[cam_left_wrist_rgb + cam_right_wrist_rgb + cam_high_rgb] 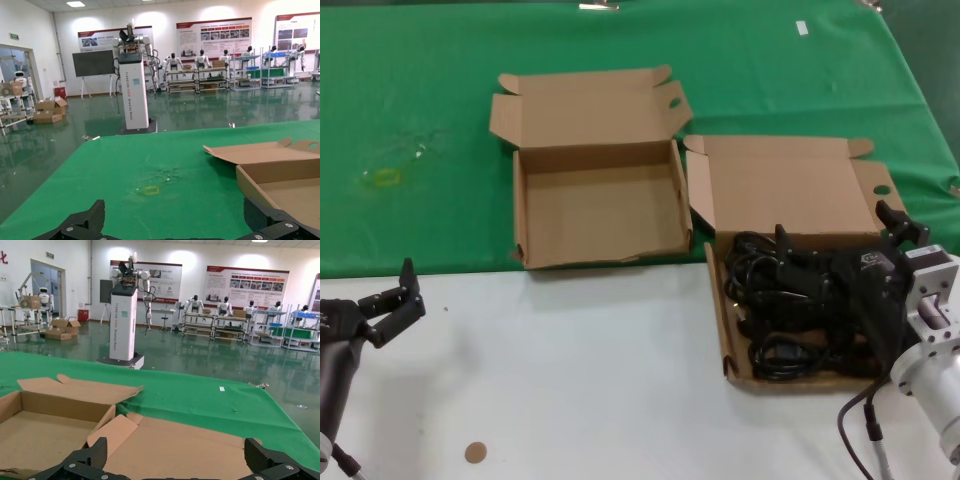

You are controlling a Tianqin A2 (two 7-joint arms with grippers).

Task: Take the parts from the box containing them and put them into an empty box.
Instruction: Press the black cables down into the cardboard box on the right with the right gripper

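The black power cables [782, 335] lie tangled in the right brown box [722, 330], whose tall lid [790, 190] has a round ear hole. The empty brown box [600, 215] with an oval ear hole stands to its left. My right gripper [840, 240] is open over the back of the cable pile, holding nothing. In the right wrist view the right gripper [177, 457] faces the tall lid [190, 440], and the cables are hidden. My left gripper [398, 305] is open and empty at the table's front left. It [175, 222] also shows in the left wrist view.
The right box straddles the edge between the green cloth [420, 120] and the white table [570, 380]. A small brown disc [474, 452] lies near the front edge. A yellow mark [382, 178] is on the cloth at the left.
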